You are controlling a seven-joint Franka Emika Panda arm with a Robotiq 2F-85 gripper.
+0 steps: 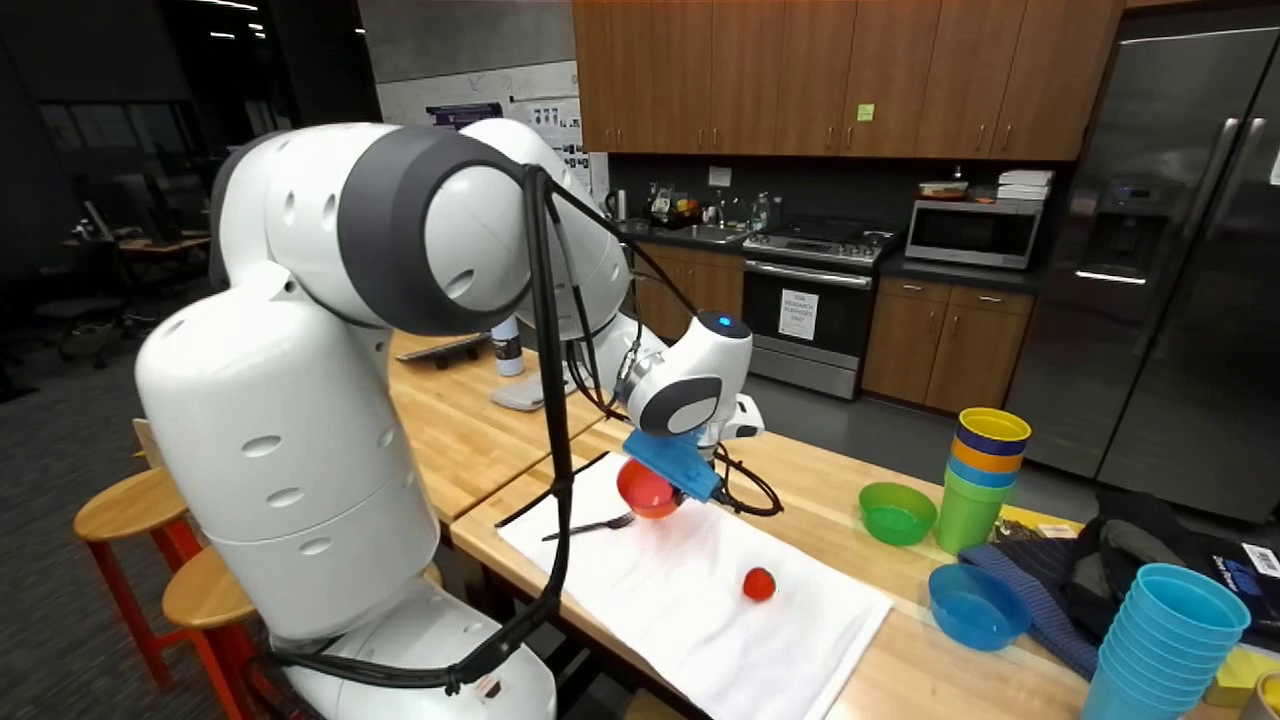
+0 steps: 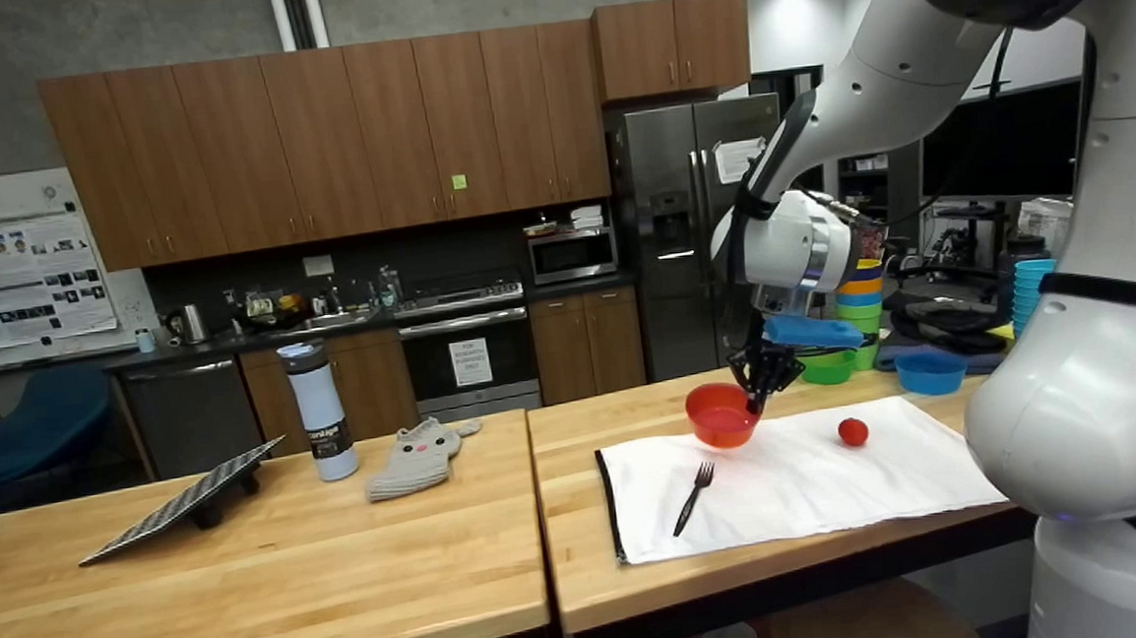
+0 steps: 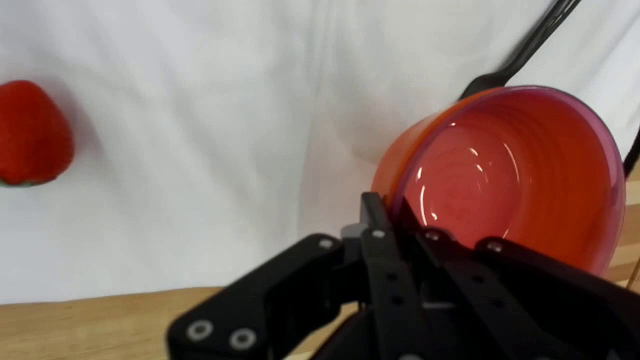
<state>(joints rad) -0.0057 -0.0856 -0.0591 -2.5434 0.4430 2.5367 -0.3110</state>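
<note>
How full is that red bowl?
Looks empty: in the wrist view the red bowl shows a bare bottom; the gripper hides a bit.

red bowl [image 3: 500, 175], black hand [image 3: 386, 202], black fork [image 2: 693, 499], white cloth [image 3: 215, 150].

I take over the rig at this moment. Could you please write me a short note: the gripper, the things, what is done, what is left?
Gripper: shut on the rim of the red bowl, jaws on both sides of its wall.
Things: the fork lies on the white cloth near the bowl; the red fruit lies on the cloth, apart from both. The bowl's base is clear of the cloth.
Done: the bowl is gripped.
Left: the bowl is not yet released; nothing shows inside it.
</note>
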